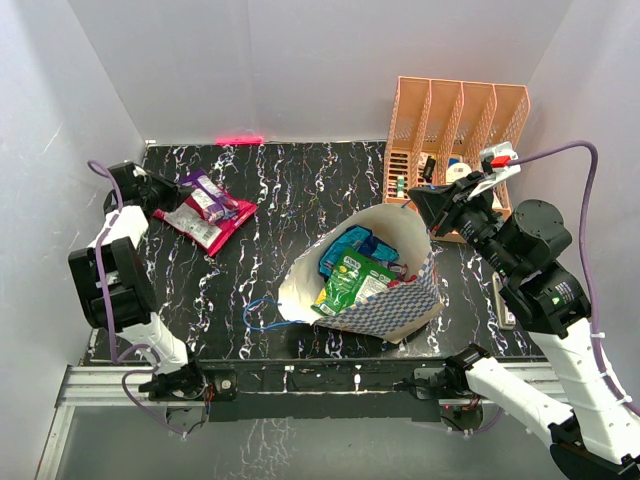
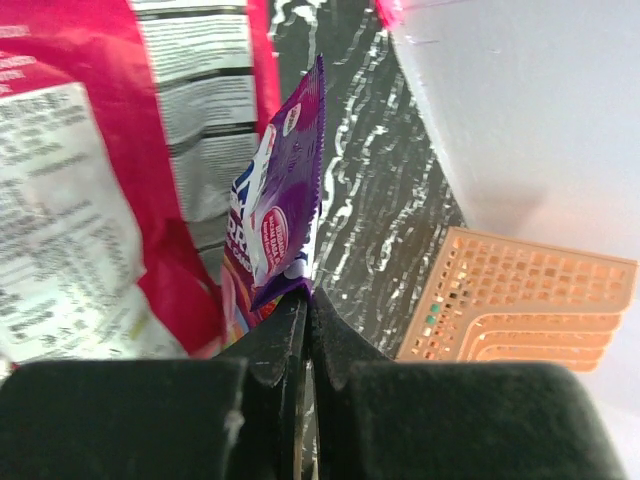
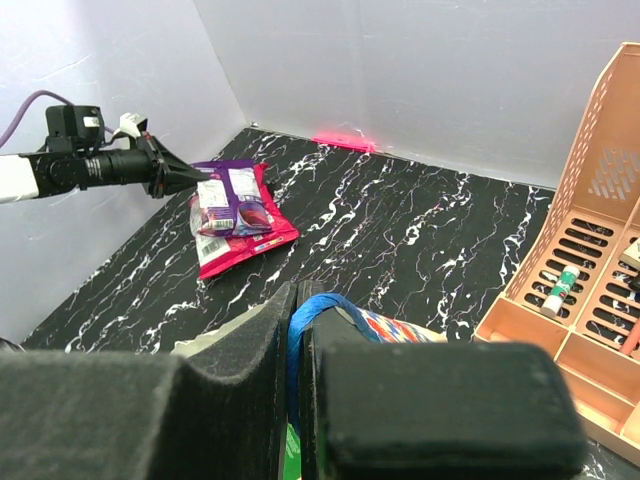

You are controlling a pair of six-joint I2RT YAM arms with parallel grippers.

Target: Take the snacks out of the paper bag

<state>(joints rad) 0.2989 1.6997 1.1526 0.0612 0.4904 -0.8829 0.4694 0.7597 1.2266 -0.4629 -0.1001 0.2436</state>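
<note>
The blue-and-white checkered paper bag lies in the middle of the table, its cream mouth facing left. A green packet and a blue packet show inside it. My right gripper is at the bag's upper rim, shut on its blue cord handle. At the far left a purple packet rests on a magenta-and-silver packet. My left gripper is shut on the purple packet's corner, and the magenta packet lies beside it.
A peach-orange slotted organizer holding small items stands at the back right, close behind my right gripper. The bag's other blue cord handle trails on the black marbled table near the front edge. White walls close in the left, back and right.
</note>
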